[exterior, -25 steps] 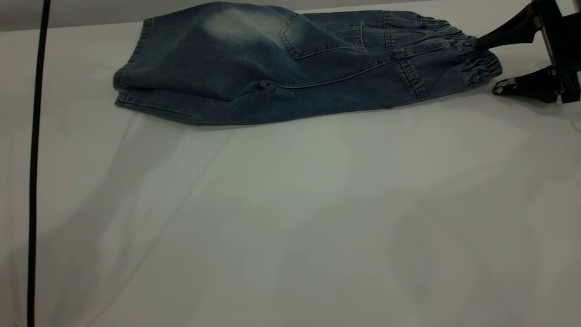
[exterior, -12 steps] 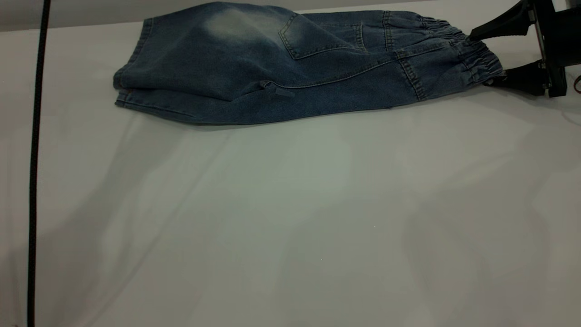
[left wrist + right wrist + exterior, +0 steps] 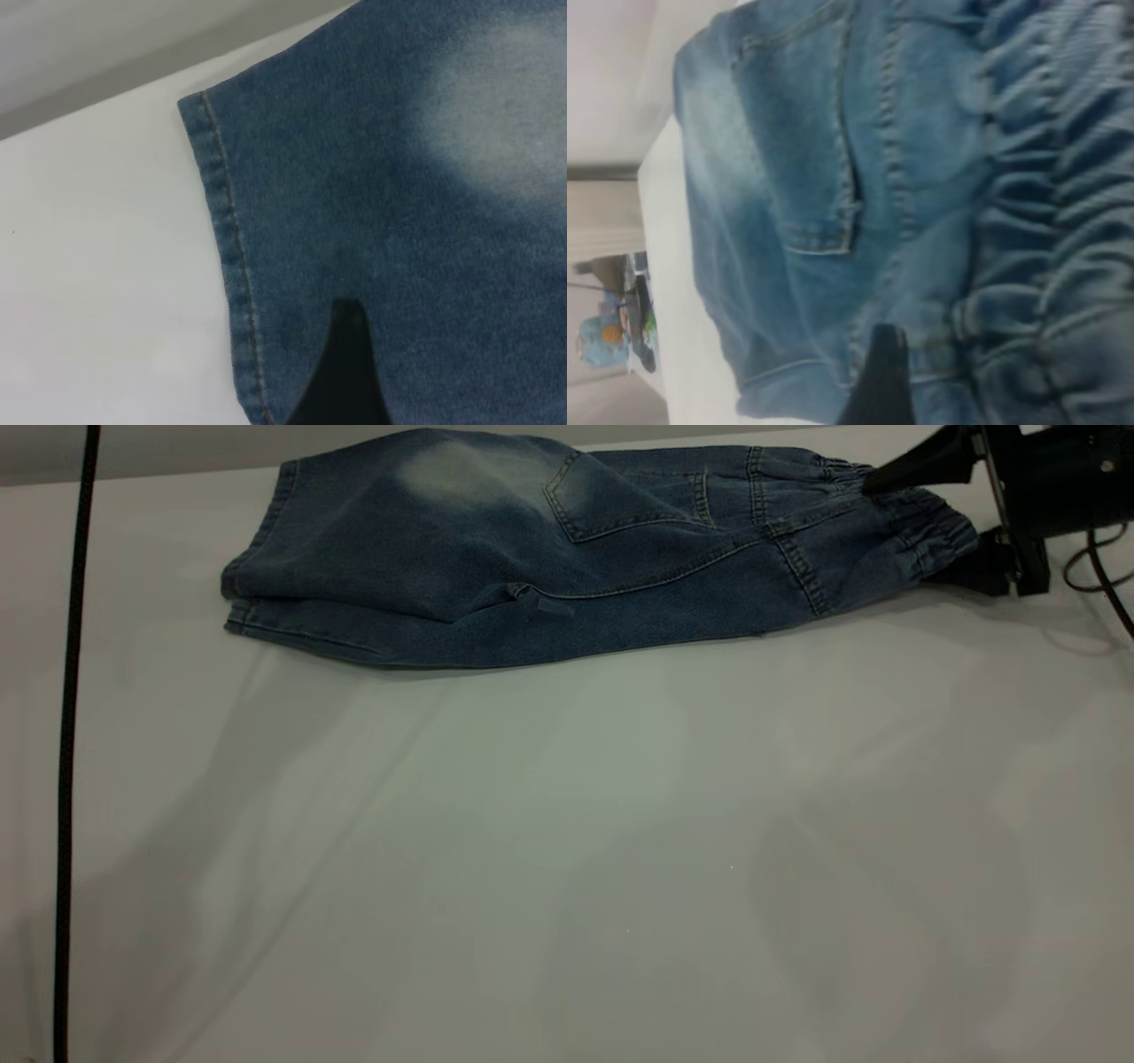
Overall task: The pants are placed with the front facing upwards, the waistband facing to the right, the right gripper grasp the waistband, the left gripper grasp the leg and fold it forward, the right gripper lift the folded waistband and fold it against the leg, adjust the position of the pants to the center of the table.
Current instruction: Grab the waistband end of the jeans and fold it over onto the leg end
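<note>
The blue denim pants (image 3: 496, 558) lie folded lengthwise along the far side of the table (image 3: 567, 850). One leg lies on top, with a pale knee patch and a pocket showing. The ruched waistband (image 3: 943, 536) points right. My right gripper (image 3: 905, 530) is open at the far right, with one finger above the waistband and one at its near edge. In the right wrist view the gathered waistband (image 3: 1045, 221) fills the right side of the picture beside one dark fingertip (image 3: 879, 381). My left gripper (image 3: 345, 381) hovers over the pants leg (image 3: 399, 221) near its stitched hem. It is out of the exterior view.
A black cable (image 3: 71, 735) runs down the left side of the table. Thin black wires (image 3: 1099, 558) hang by the right gripper's body. The table's far edge runs just behind the pants. Bare white tabletop stretches in front of them.
My right gripper has slid left and a little away from the camera, from beside the waistband to straddling it. The pants have barely shifted.
</note>
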Tool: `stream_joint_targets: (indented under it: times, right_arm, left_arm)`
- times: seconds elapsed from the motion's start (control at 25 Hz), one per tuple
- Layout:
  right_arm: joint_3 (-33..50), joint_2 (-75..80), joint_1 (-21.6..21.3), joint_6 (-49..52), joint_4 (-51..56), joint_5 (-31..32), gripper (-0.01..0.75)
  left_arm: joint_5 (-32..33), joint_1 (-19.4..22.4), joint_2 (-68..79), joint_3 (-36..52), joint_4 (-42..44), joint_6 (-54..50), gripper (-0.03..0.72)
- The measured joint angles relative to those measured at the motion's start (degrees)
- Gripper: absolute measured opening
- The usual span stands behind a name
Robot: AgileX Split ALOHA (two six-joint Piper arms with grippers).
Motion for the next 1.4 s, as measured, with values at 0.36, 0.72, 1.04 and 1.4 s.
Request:
stream_joint_targets:
  times: [0.36,0.72,1.04,1.4]
  right_arm:
    - [-0.05,0.00,0.31,1.04,-0.13,-2.25,0.440]
    - [-1.75,-0.12,0.31,1.24,-3.20,-2.98,0.108]
    - [-1.75,-0.13,0.31,2.01,-4.86,-3.13,0.108]
    - [-1.75,-0.13,0.31,3.65,-8.64,-4.07,0.108]
  left_arm:
    - [0.16,-0.05,0.00,0.00,0.00,1.06,0.556]
    - [2.78,-3.56,0.00,0.00,-0.64,4.71,0.556]
    - [0.83,-5.68,2.22,-1.95,-7.13,4.82,0.556]
    - [11.14,-5.62,11.84,-17.26,-16.56,11.94,0.556]
